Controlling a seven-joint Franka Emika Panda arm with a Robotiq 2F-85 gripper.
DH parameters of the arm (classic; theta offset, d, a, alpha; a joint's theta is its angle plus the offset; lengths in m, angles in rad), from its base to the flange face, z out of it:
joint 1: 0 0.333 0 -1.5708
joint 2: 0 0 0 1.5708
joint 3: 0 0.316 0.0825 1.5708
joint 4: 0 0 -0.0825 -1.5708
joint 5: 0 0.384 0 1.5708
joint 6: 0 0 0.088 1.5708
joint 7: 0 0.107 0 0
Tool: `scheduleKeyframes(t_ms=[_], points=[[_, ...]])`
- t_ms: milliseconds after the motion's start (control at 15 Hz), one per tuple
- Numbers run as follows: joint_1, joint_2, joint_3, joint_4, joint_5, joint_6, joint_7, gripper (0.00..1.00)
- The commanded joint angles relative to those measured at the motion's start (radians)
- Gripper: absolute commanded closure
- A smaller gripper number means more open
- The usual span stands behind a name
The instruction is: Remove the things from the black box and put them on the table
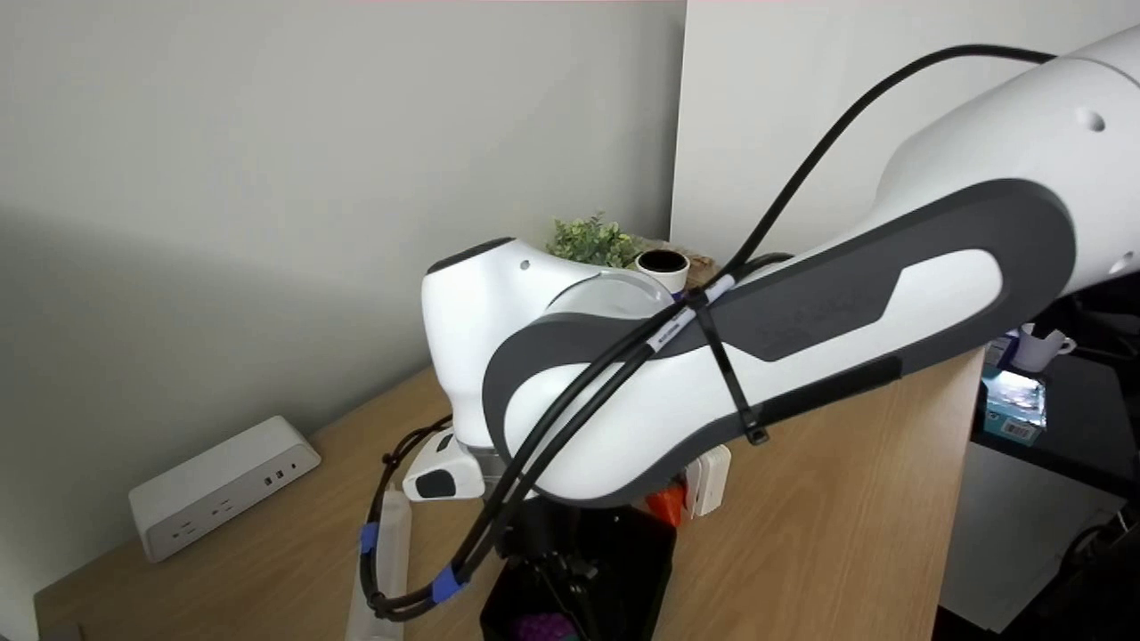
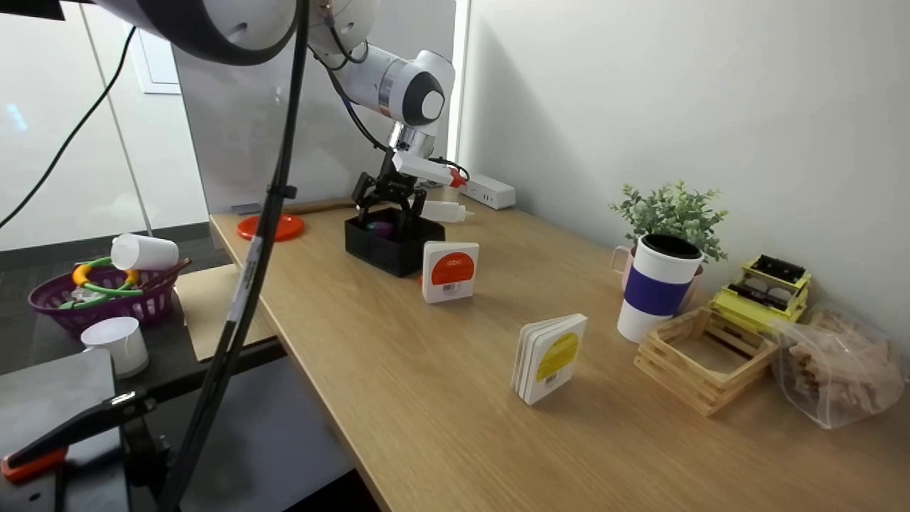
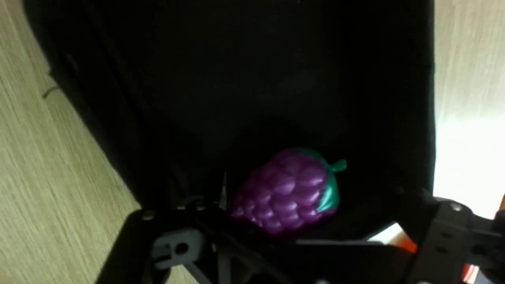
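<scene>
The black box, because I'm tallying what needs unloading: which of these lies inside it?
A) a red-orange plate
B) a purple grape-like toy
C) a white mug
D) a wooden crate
B: the wrist view shows the purple grape-like toy lying within the walls of the black box.

Is a light-brown wooden bench [image 2: 426,384]; carries black box [image 2: 380,250], orange-red disc [image 2: 288,227], red-marked booklet [image 2: 450,273], yellow-marked booklet [image 2: 553,359], banded cup [image 2: 655,288], slatted crate [image 2: 674,380], clear bag [image 2: 839,377], power strip [image 1: 223,488].
</scene>
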Motion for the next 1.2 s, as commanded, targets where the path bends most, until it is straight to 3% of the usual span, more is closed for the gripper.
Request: scheduleKeyframes(t_ms=[0, 933, 1000, 1067, 1133], points=[[-0.01, 0.03, 0.017, 0.048, 0.019, -0.027, -0.033, 0.0], [0.001, 0.112, 0.011, 0.192, 0.062, -0.155, -0.048, 0.0], [0.001, 0.116, 0.011, 0.2, 0.061, -0.161, -0.052, 0.04], [0.002, 0.119, 0.011, 0.207, 0.06, -0.167, -0.055, 0.26], [0.002, 0.12, 0.011, 0.21, 0.06, -0.17, -0.057, 0.29]])
